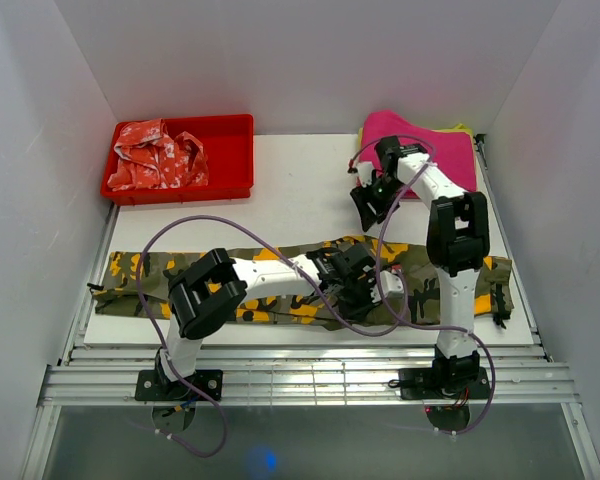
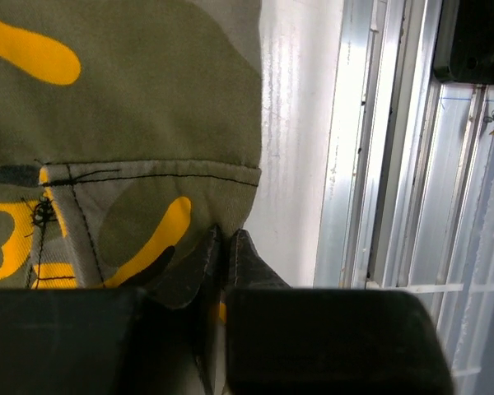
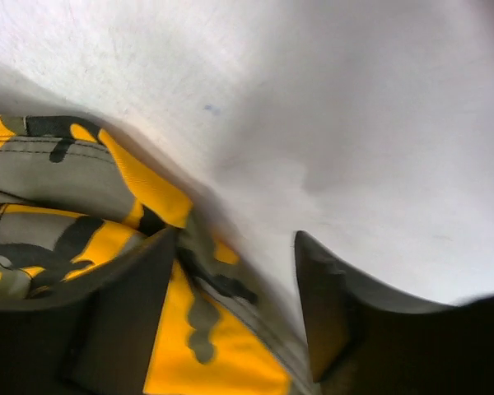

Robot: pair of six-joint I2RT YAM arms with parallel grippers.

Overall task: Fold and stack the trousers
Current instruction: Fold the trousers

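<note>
White counter (image 1: 280, 190), white walls on three sides. Nearest, two arms bolted at the front edge. One pair of camouflage trousers (image 1: 140, 275) laid out lengthwise along the near side. Left claw (image 2: 224, 243) narrow, tips nipping a stitched edge of the cloth at mid-length. Right claw (image 3: 235, 239) wide, holding nothing, hovering over bare counter just beyond the trousers. Farther back: one red bin (image 1: 230, 125) at left, one red-and-white garment (image 1: 160, 155) crumpled inside; one pink folded cloth (image 1: 445, 150) at right.

2 white arms (image 1: 270, 275) w/ blk joints, purple cables (image 1: 195, 219), blk fingers (image 2: 255, 267).
</note>
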